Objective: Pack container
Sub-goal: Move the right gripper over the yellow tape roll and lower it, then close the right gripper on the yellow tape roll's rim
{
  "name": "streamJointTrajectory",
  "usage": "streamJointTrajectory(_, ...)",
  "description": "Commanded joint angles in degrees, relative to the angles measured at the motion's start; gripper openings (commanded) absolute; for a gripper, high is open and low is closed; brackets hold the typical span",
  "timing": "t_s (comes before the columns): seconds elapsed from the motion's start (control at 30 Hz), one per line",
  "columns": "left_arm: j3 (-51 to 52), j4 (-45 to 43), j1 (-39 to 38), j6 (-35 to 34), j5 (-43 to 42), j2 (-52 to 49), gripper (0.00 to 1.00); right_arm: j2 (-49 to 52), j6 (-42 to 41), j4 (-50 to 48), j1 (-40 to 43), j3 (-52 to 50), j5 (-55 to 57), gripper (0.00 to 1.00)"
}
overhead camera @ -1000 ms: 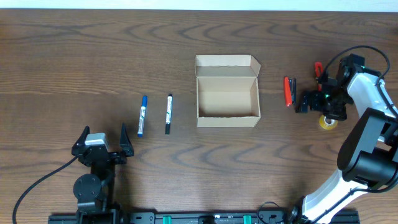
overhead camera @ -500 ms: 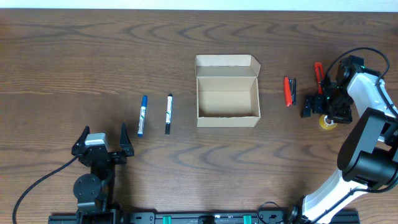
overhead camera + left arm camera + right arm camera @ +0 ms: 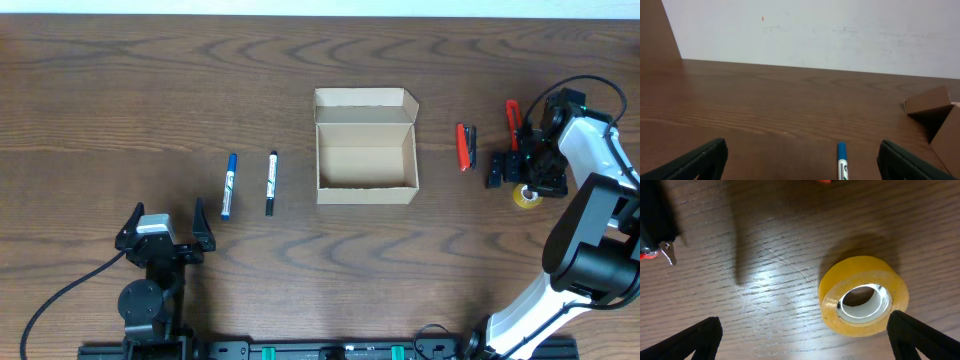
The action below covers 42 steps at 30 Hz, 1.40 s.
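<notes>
The container (image 3: pixel 366 160), a tan cardboard box, stands open at mid-table with its flap lid folded back; its inside looks bare. Its corner shows at the right edge of the left wrist view (image 3: pixel 935 107). My right gripper (image 3: pixel 520 178) hovers open over a yellow tape roll (image 3: pixel 526 196). In the right wrist view the roll (image 3: pixel 863 296) lies flat between the fingers of the right gripper (image 3: pixel 805 340), nearer the right one. My left gripper (image 3: pixel 167 212) rests open at the front left, and in its own view the left gripper (image 3: pixel 802 160) holds nothing.
A blue marker (image 3: pixel 228 186) and a black marker (image 3: pixel 271 183) lie side by side left of the box; the blue marker's cap (image 3: pixel 841 160) shows ahead of my left fingers. A red-and-black tool (image 3: pixel 465 146) and a red item (image 3: pixel 512 112) lie right of the box.
My right gripper has shifted a little to the right and toward the front, closer over the tape roll. The left arm and all the objects stay put.
</notes>
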State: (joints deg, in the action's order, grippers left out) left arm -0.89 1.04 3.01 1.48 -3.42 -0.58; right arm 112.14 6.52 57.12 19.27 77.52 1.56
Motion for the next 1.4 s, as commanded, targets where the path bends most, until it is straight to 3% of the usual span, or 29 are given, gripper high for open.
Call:
streamJointTrajectory(0.0, 0.61, 3.04, 0.20, -0.20, -0.68, 0.37, 0.95, 0.48, 0.39, -0.70, 0.20, -0.24, 0.48, 0.99)
streamJointTrajectory(1.33, 0.61, 3.04, 0.20, -0.20, -0.66, 0.37, 0.95, 0.50, 0.81, -8.13, 0.15, -7.26, -1.75, 0.99)
streamJointTrajectory(1.37, 0.61, 3.04, 0.20, -0.20, -0.66, 0.37, 0.95, 0.50, 0.81, -8.15, 0.17, -7.26, -1.60, 0.94)
